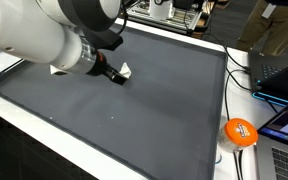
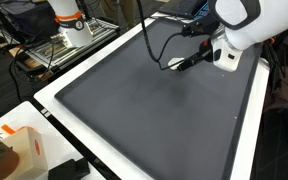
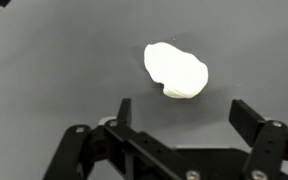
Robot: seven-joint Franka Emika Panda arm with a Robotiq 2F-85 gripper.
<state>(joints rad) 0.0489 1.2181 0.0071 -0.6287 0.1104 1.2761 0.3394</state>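
Gripper (image 3: pixel 184 110) wide open, empty; both fingers low in wrist view, spread well apart. White lump (image 3: pixel 176 70) lies on dark grey mat (image 3: pixel 44 60), upper centre of frame, just beyond fingertips, untouched. Exterior view: orange round object (image 1: pixel 240 131) lower right, beside mat.

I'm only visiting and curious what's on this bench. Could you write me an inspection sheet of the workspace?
Surface: dark grey mat on a white table.
Job's things: white crumpled lump lying on the mat.
Clutter: orange round object beside the mat's corner.
Grippers: pincer open and empty; the lump lies just ahead, untouched.
Cables: black cable looping over the mat's edge.
Surroundings: laptops, wire rack, box.
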